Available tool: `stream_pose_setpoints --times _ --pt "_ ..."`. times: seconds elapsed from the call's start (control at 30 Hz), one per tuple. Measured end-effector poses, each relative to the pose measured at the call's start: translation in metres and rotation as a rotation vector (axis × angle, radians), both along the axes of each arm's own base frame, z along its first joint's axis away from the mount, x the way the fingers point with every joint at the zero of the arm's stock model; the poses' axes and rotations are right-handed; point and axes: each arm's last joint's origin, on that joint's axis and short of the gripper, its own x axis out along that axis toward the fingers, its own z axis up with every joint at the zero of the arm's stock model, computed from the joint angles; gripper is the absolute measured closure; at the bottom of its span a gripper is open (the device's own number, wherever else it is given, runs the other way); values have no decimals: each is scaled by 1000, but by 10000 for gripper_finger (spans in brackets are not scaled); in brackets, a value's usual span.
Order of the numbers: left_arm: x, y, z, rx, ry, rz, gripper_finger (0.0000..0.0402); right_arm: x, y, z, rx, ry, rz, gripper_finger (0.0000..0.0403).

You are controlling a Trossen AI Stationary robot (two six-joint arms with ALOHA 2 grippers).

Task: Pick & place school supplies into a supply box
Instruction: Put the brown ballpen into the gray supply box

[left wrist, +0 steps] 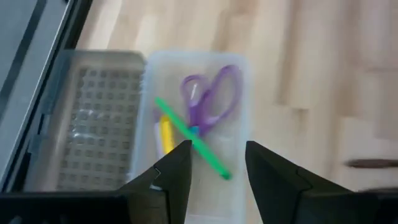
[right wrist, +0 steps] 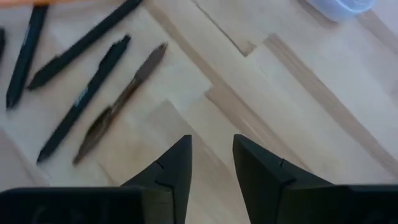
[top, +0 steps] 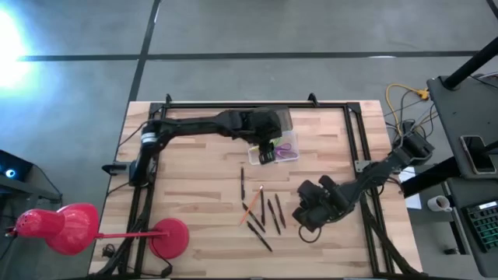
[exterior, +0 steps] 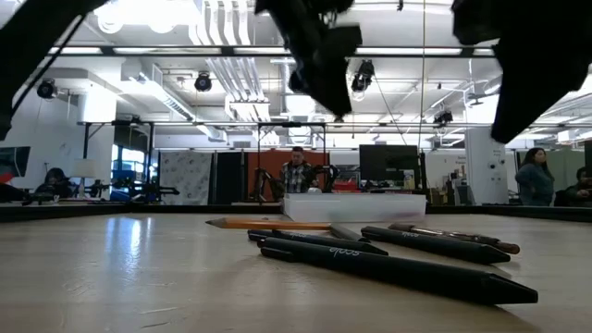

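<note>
The clear supply box [left wrist: 239, 81] lies open, its grey ribbed lid [left wrist: 93, 118] folded out flat beside it. Inside it are purple-handled scissors [left wrist: 214, 93], a green pen [left wrist: 186, 130] lying slantwise and a yellow pen [left wrist: 165, 134]. My left gripper [left wrist: 217, 149] hangs open above the box [top: 274, 149], touching nothing. Several dark pens [top: 268, 214] and an orange pencil [top: 250, 208] lie loose on the table. My right gripper [right wrist: 212, 140] is open above bare wood, just right of these pens [right wrist: 81, 99].
A red lamp [top: 70, 225] stands at the table's near left corner. Black frame rails [top: 358, 140] run along the table's far, left and right sides. Cables [top: 405, 101] lie off the table's right. People [exterior: 296, 171] stand in the room beyond.
</note>
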Motion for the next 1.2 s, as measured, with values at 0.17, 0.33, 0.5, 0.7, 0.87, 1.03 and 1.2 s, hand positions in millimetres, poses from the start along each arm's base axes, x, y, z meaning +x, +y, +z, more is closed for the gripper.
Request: stream_pose_setpoints --times 0.17,0.33,0.5,0.7,0.87,1.03,1.2 --pt "-18 -45 7 0 -10 2 267 8 -10 -11 54 -68 -115 303" --pt "-49 -96 4 -17 -58 29 268 12 -9 -15 126 -113 -152 300" --pt "-88 -129 -10 -73 -194 123 268 19 -7 -17 215 -170 -137 282" --pt "-133 -138 -18 -178 -445 208 268 30 -13 -22 280 -271 -176 256" --pt "-162 -131 -19 -268 -575 255 268 47 -12 -40 334 -194 -160 243" --pt "-182 -124 -20 -284 -622 314 268 67 -1 -53 312 -81 -169 241" --pt "-191 -122 -20 -291 -637 315 268 84 3 -54 257 -9 -194 241"
